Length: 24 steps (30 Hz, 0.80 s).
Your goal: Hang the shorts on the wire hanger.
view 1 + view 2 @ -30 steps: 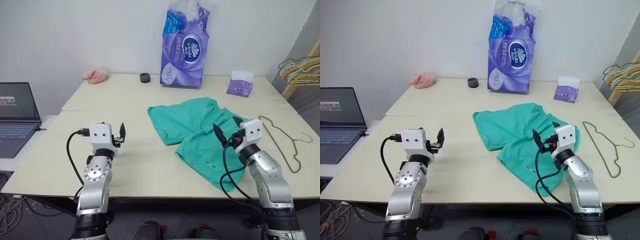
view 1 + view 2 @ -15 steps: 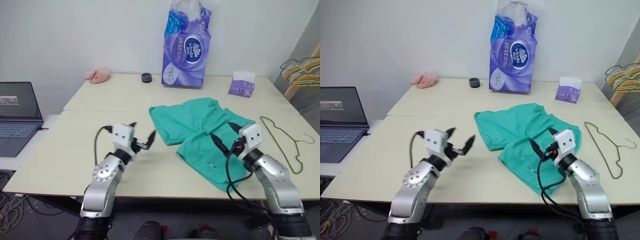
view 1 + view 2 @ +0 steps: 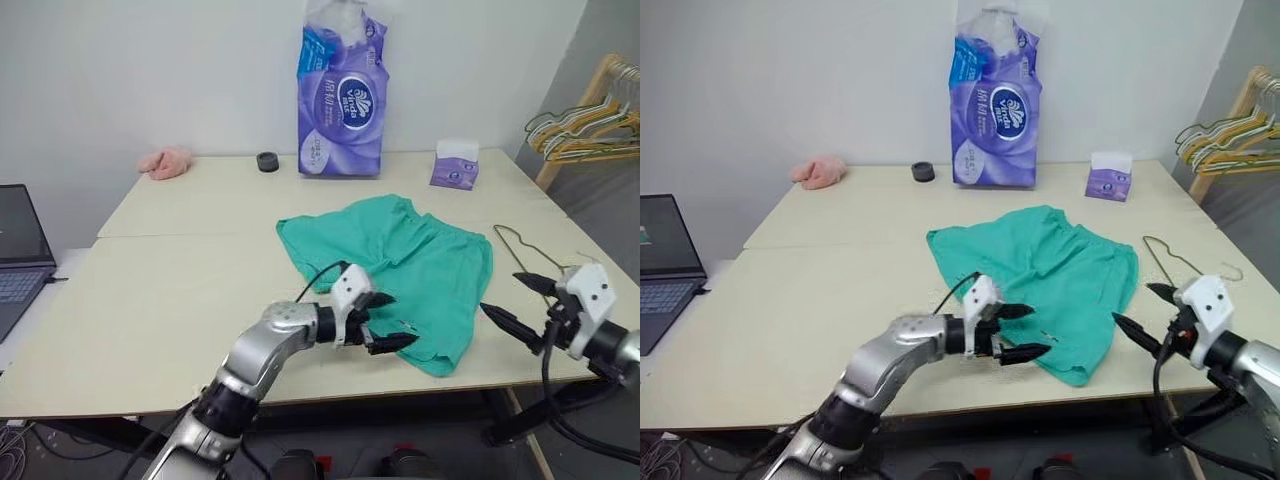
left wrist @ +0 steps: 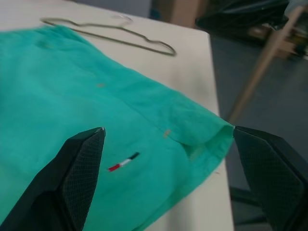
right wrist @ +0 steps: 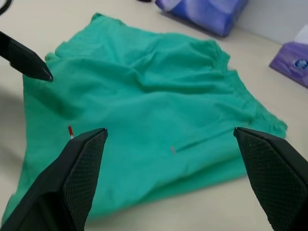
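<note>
shorts (image 3: 405, 262): teal-green, spread flat on the near right part of the table, waistband toward the right, legs toward the left and the near edge; near hem lies close to the table's front edge; small red/white/dark label on the near leg, seen in the left wrist view
wire hanger (image 3: 533, 259): thin bare-metal, flat on the table just right of the shorts, near the right edge; hook end toward the near right; touching the shorts or not, cannot tell
left gripper (image 3: 388, 322): reached across to the right, over the near left part of the shorts; fingers spread wide, nothing between them; upper finger (image 3: 1015, 311) over the cloth, lower finger near the hem; contact with the cloth cannot be told
right gripper (image 3: 520, 305): off the table's near right corner, pointing left toward the shorts; fingers wide apart, empty; well clear of the cloth
table (image 3: 180, 290): pale cream top, two boards joined, seam running left to right behind the shorts
tissue pack (image 3: 341, 98): tall purple bag, upright at the back edge by the wall
tissue box (image 3: 454, 165): small purple, back right, apart from the shorts
black ring (image 3: 266, 161): small, at the back, just left of the purple bag
pink cloth (image 3: 166, 161): small lump, back left corner
laptop (image 3: 18, 255): open, on a lower surface left of the table
hanger bunch (image 3: 585, 125): yellow and green, on a wooden rack at far right
</note>
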### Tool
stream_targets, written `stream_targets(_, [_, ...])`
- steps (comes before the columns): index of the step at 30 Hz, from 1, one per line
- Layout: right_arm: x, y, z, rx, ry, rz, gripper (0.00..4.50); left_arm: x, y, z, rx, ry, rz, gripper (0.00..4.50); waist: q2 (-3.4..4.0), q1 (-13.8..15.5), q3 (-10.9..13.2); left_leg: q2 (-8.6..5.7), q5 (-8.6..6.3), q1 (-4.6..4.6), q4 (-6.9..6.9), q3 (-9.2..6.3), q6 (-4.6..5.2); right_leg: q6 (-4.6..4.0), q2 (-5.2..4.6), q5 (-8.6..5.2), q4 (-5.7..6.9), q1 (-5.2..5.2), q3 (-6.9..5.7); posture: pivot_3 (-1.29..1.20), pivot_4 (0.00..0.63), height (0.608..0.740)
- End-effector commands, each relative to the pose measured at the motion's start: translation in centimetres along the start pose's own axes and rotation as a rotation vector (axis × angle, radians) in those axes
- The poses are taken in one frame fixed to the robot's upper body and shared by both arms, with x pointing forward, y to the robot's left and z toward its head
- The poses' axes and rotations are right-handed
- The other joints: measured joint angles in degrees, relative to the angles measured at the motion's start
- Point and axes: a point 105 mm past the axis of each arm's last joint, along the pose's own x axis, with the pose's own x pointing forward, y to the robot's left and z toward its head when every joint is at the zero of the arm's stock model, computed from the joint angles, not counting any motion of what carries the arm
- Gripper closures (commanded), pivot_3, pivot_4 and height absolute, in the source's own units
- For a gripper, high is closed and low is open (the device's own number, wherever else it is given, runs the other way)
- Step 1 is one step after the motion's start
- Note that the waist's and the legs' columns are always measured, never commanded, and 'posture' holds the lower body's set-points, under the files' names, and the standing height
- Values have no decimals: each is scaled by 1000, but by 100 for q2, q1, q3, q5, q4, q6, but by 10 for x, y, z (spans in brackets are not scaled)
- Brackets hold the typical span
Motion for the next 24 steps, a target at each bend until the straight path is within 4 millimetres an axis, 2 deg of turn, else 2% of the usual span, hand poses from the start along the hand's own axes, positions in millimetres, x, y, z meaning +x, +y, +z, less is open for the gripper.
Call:
stream_targets(1, [-8,8,13,-33,-7,29,0,11,-8,-5,14,58,-104,16,0,-103,1,0,-1,0,0,2,2,2,0,-2,-1,0,2,-95,30,740])
stream_targets(4, [-14,20,11,-27,29,66,0,26,-17,-22,51,160,-197,16,-2,-178,8,0,-8,2,0,12,11,10,-1,-8,-2,-1,17,-119,34,740])
stream_targets(7, [-15,30,13,-35,39,91,0,38,-17,-26,88,179,-198,16,-7,-206,22,-4,-10,3,0,15,14,16,-4,-11,-3,-1,23,-133,37,740])
stream_targets(12, [-15,40,17,-87,59,122,0,58,-5,-32,122,195,-100,16,-7,-273,37,-6,-13,2,1,18,16,26,-9,-10,-7,-1,28,-147,40,740])
stream_targets(20, [-12,45,19,-119,70,146,0,67,10,-35,128,175,5,16,-8,-299,40,-7,-18,2,0,21,22,36,-11,-13,-8,-1,32,-147,40,740])
stream_targets(24, [-10,46,19,-134,74,150,0,66,15,-33,131,150,35,890,-8,-303,42,-7,-18,3,0,22,21,37,-11,-14,-8,-2,31,-146,40,740])
